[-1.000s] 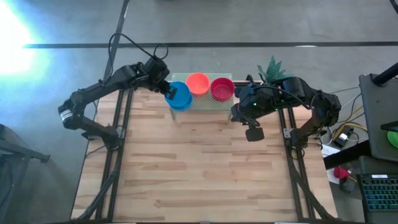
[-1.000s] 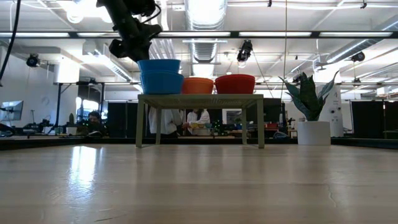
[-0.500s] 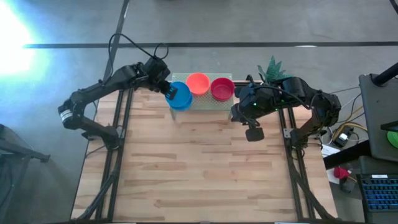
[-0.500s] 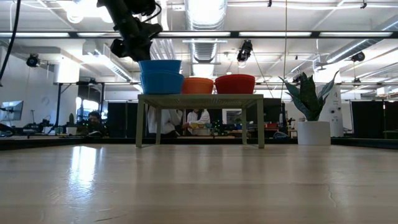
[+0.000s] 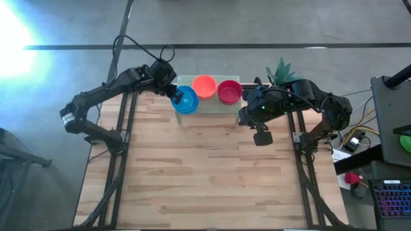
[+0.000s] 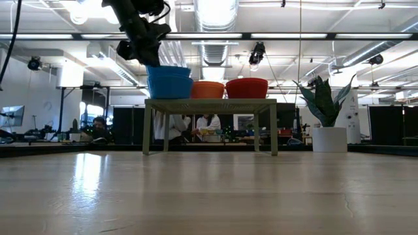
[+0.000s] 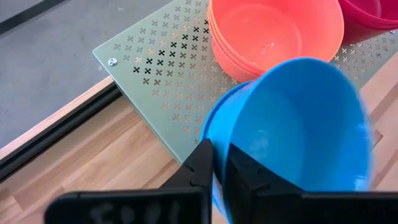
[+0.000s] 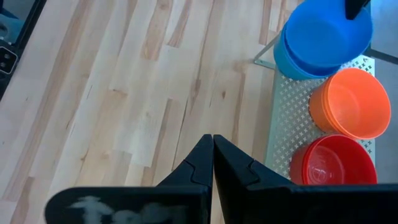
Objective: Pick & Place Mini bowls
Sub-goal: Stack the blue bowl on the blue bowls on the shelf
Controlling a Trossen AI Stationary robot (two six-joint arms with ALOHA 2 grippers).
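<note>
Three stacks of mini bowls stand on a pale perforated stand point(image 5: 215, 107) at the table's far edge: blue point(image 5: 186, 100), orange point(image 5: 204, 85) and red point(image 5: 229, 92). My left gripper point(image 7: 221, 171) reaches in from the far left and is shut on the top blue bowl point(image 7: 298, 124), which sits tilted in the blue stack point(image 6: 169, 85). My right gripper point(image 8: 212, 149) hangs shut and holds nothing, high over the table to the right of the stand point(image 5: 260, 136). My left gripper has the top blue bowl's rim point(image 7: 219, 155) between its two fingers, one finger inside the bowl and one outside. The fingers slant down from the table's far left. The bowl is nested in the blue stack below it, with the gripped side a little higher.
A potted plant point(image 6: 326, 111) stands at the table's far right beside the stand. The stand rests on thin legs point(image 6: 145, 127). Bare wooden tabletop point(image 5: 205, 173) stretches from the stand to the near edge. People and desks show in the room behind.
The top blue bowl has sunk lower into the blue stack and now sits slightly tilted. Both arms have kept their places.
</note>
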